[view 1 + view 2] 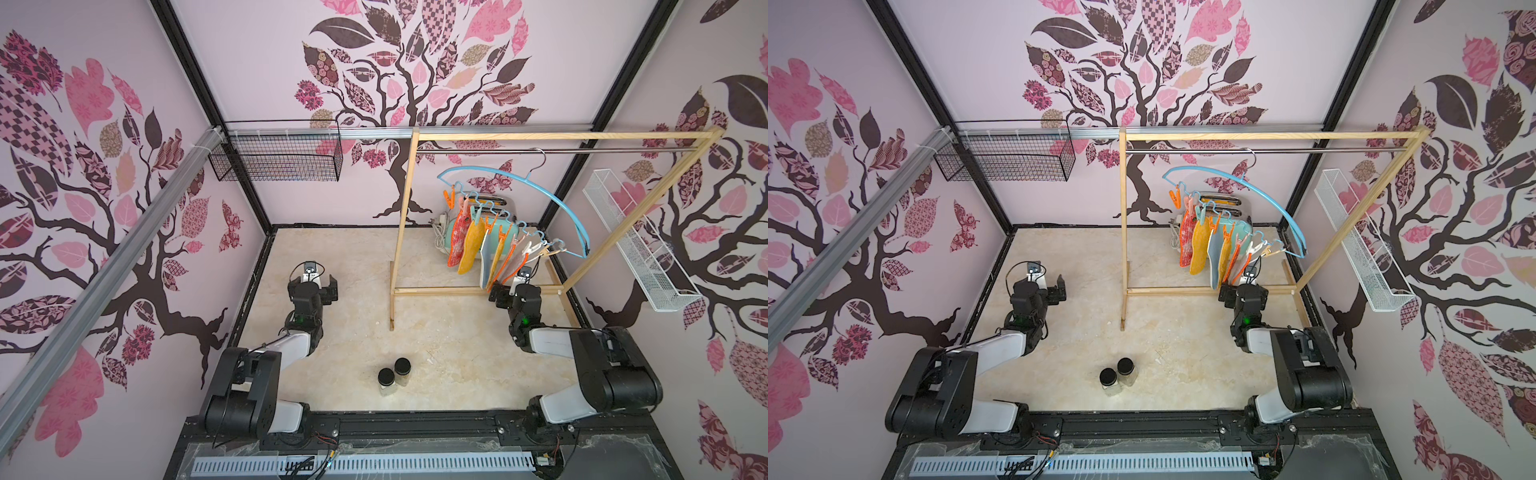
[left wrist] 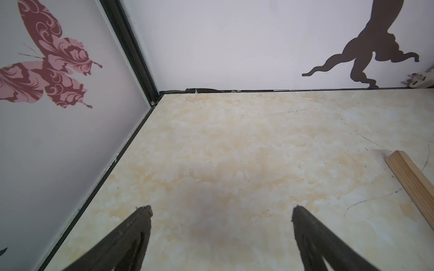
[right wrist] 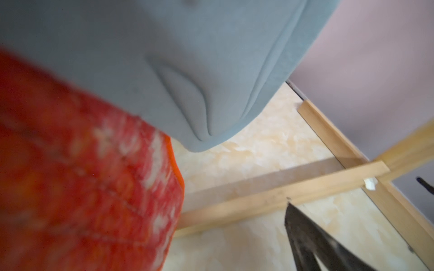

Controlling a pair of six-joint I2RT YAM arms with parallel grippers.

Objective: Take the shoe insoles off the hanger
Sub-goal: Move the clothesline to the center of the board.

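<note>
Jaws on both arms stand spread wide with nothing held: the left gripper (image 2: 222, 208) hovers over bare table (image 2: 234, 152) toward the far left corner, well apart from the work, while the right gripper (image 1: 513, 293) sits just under the lower tips of the shoe insoles (image 1: 471, 245). These hang in a close row from clothespins (image 1: 490, 226) on the wavy lower bar of the light blue hanger (image 1: 540, 189), whose hook sits on the metal rail (image 1: 602, 150) of the wooden frame (image 1: 401, 232), over the far right corner of the table. None looks to be off yet, so the step in hand reads as the approach to a first insole. In the right wrist view a grey-blue insole (image 3: 187, 70) and a red-white mottled insole (image 3: 82, 176) fill the picture at close range, blurred; only one finger (image 3: 305, 234) shows, the other hidden behind the red one, so whether a tip already lies between the jaws cannot be told. Next, the right arm probably needs to bring one insole's lower end squarely between the jaws, close on that one alone despite the crowded neighbours, then pull downward firmly enough to slip it from its pin without swinging the hanger off the rail
</note>
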